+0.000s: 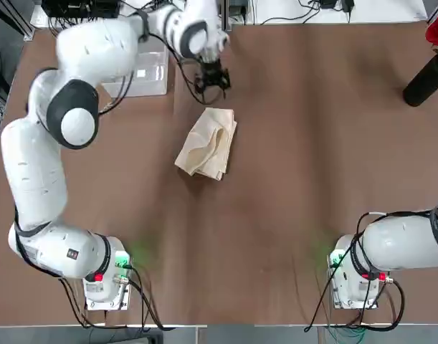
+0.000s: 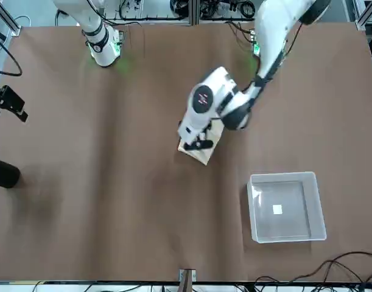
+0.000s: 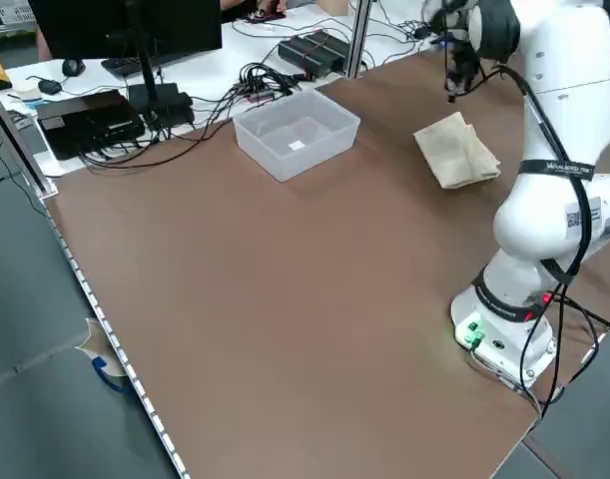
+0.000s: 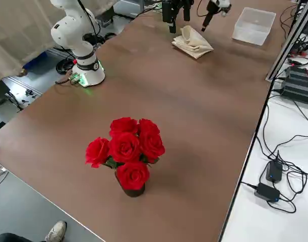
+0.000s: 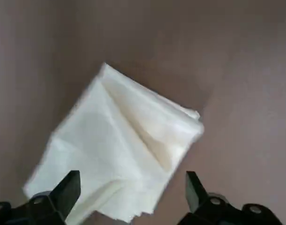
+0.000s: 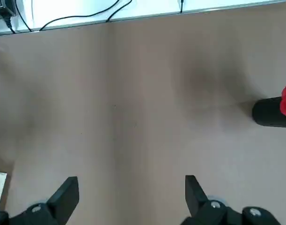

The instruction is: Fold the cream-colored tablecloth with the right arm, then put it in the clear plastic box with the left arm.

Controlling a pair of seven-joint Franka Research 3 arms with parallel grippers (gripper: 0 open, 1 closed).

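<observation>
The cream-colored tablecloth (image 1: 208, 143) lies folded in a loose bundle on the brown table, a little left of its middle. My left gripper (image 1: 213, 80) hovers well above the cloth's far edge. In the left wrist view its fingers (image 5: 68, 190) stand wide apart over the tablecloth (image 5: 119, 145), open and holding nothing. The clear plastic box (image 2: 286, 234) sits at the far left with nothing in it but a small white label, partly hidden by the left arm in the top view. My right gripper (image 6: 131, 192) is open over bare table, far from the cloth.
A black vase of red roses (image 4: 126, 151) stands at the table's far right (image 1: 426, 79). Cables and electronics (image 3: 115, 110) lie on the white bench beyond the table's far edge. The right arm's base (image 1: 358, 276) is at the near right.
</observation>
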